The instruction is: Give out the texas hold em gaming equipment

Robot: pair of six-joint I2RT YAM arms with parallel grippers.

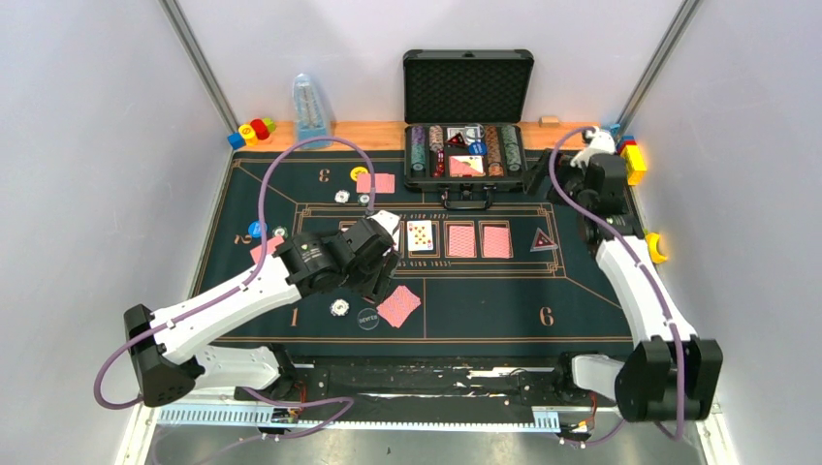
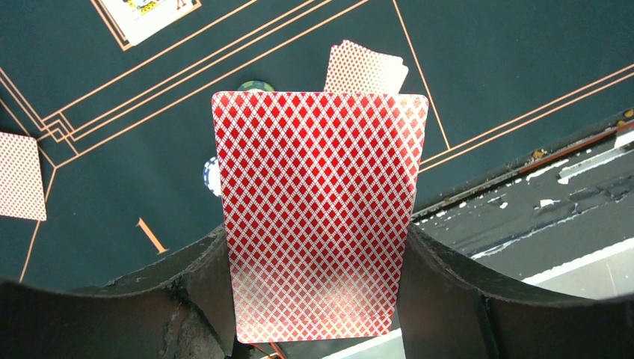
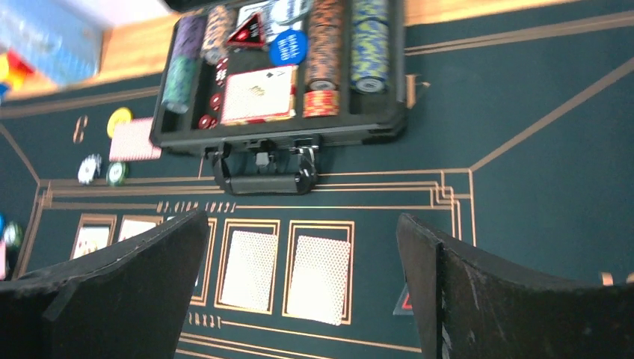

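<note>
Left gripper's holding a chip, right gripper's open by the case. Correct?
Not quite. The left gripper holds a red-backed card, not a chip; the left wrist view shows it. The rest stands: the right gripper is open by the case.

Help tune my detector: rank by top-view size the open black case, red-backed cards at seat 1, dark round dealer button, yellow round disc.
1. black case
2. red-backed cards
3. dealer button
4. yellow disc
</note>
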